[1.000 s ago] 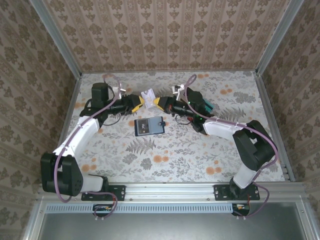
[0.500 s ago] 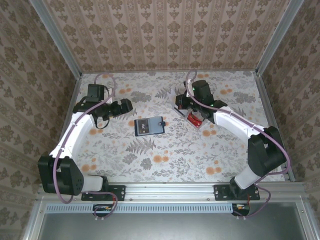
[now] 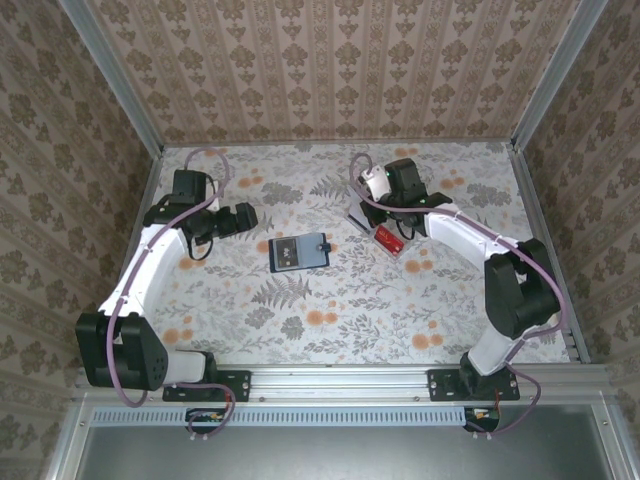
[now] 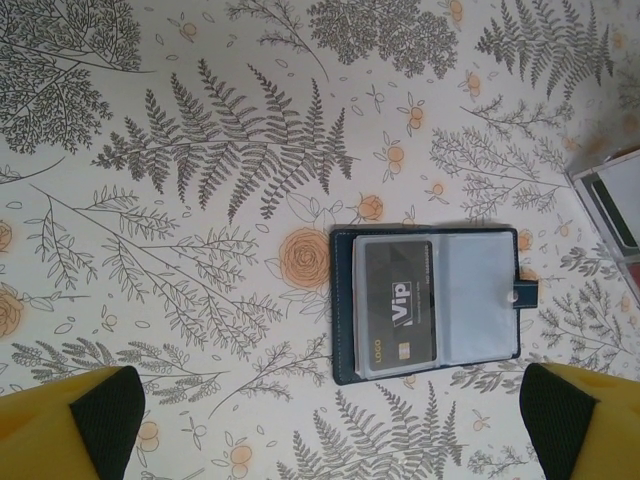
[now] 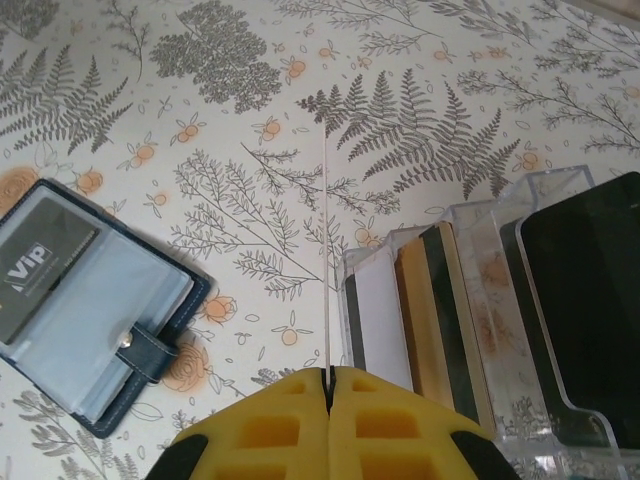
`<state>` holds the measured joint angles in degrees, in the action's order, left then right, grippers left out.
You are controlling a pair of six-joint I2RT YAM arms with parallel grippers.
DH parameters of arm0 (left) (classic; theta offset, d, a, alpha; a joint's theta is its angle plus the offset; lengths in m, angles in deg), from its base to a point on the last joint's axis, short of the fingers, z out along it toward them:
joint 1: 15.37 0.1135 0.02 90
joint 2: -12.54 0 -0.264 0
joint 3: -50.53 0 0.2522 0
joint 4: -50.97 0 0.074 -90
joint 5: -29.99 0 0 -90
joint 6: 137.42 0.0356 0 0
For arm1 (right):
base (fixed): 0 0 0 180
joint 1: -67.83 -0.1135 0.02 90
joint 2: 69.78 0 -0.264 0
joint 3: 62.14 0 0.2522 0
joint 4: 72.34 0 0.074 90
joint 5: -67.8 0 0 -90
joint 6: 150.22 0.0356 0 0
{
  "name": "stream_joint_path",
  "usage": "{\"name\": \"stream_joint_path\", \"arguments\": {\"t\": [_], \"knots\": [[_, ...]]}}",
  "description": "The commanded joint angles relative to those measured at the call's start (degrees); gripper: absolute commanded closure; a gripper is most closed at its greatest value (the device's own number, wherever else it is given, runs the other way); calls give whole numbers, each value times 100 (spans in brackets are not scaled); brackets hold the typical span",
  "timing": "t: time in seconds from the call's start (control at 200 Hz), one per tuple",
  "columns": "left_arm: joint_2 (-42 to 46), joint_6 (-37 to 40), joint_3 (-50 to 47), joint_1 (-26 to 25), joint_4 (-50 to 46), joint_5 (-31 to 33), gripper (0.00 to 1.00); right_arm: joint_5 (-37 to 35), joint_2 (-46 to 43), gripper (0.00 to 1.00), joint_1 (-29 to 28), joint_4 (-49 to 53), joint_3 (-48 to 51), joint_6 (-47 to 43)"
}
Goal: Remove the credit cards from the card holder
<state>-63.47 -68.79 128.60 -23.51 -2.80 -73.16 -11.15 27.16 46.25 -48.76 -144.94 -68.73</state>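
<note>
Left wrist: one holder (image 4: 476,300), one card (image 4: 397,300)

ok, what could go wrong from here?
1. Right gripper is shut on what looks like a thin card seen edge-on, beside the wall of the clear tray; it could catch that wall and miss a slot.
2. The VIP card sits in the card holder, which nothing pins; pulling may drag it.

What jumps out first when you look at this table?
An open navy wallet lies mid-table on the floral cloth, a grey VIP card in its left pocket. Nearby stands a clear tray holding cards, beside which the shut right gripper pinches a thin card edge-on.
</note>
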Motion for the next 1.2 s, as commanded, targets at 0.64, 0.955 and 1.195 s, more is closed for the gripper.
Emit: {"name": "stream_joint_path", "arguments": {"t": [0.64,0.955,1.195], "knots": [[32,150,66,15,-158,-30,0,-469,794,100,128,81,-227,-677],[-45,163,71,14,-128,-100,0,-518,935,97,130,498,-371,-863],[-72,163,72,14,-113,-145,0,-608,1132,85,127,812,-676,-735]]}}
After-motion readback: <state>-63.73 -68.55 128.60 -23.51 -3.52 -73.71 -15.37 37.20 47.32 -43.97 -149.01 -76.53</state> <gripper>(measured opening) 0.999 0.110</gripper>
